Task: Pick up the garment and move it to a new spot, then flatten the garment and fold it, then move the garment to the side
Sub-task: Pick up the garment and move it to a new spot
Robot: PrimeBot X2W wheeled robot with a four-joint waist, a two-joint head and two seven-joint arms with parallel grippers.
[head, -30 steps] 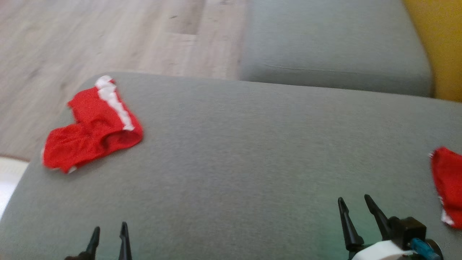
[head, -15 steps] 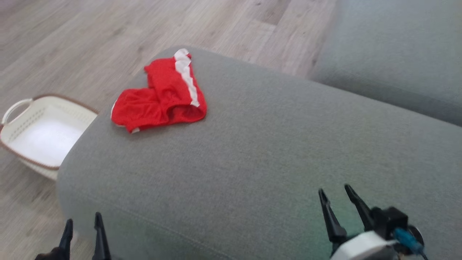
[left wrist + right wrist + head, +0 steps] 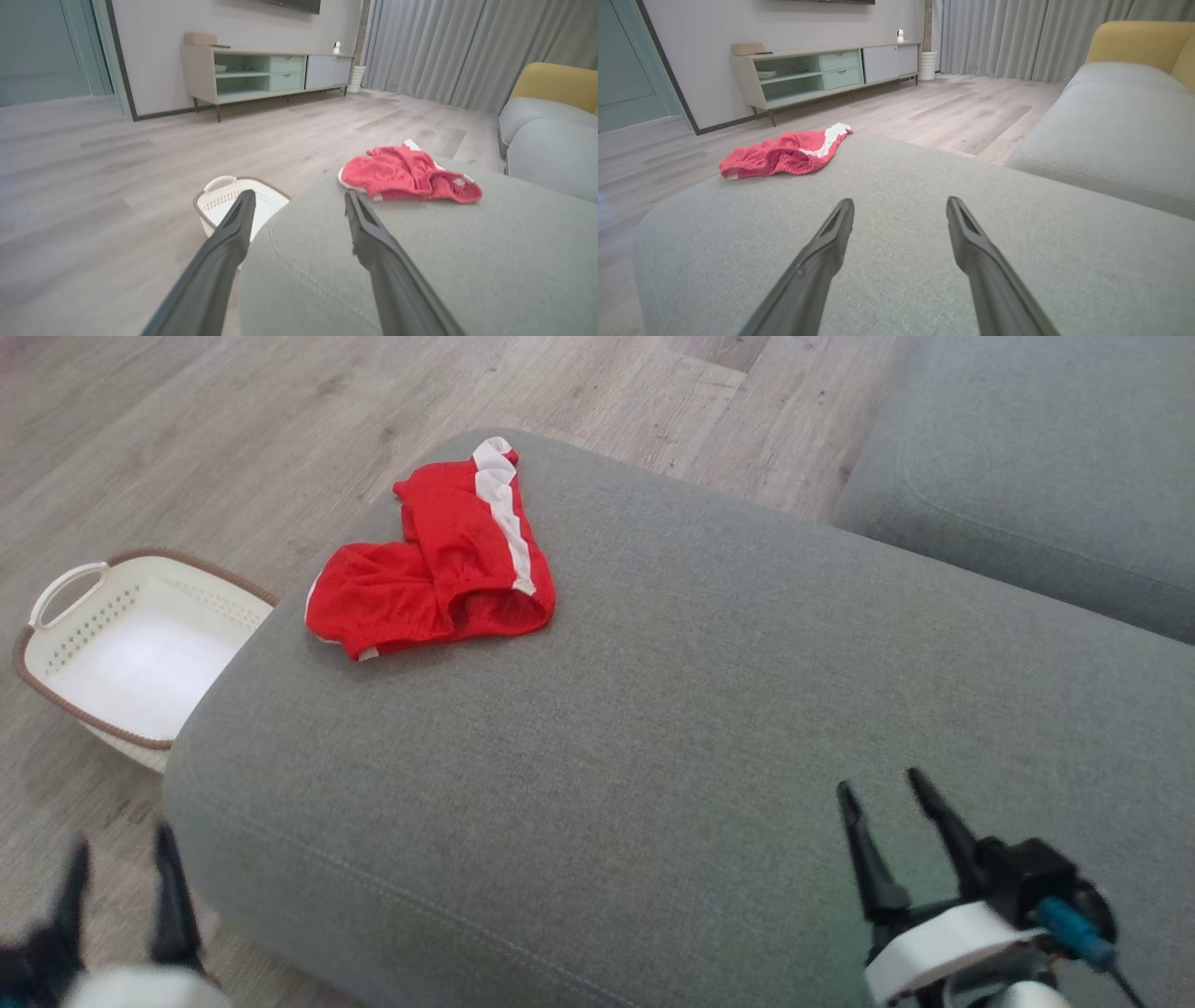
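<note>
Red shorts (image 3: 429, 569) with a white side stripe lie crumpled on the grey sofa cushion (image 3: 653, 709), well ahead of both end effectors. Left end effector (image 3: 124, 837): wide, empty, beside the cushion's edge; shorts ahead-right, white laundry basket (image 3: 84, 621) ahead on the floor. Right end effector (image 3: 879, 781): wide, empty, above the cushion; shorts ahead-left.

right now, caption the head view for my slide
Red white-striped garment crumpled on grey fabric cushion, white plastic basket on wooden floor beside it, left claw and right claw open, holding nothing.
</note>
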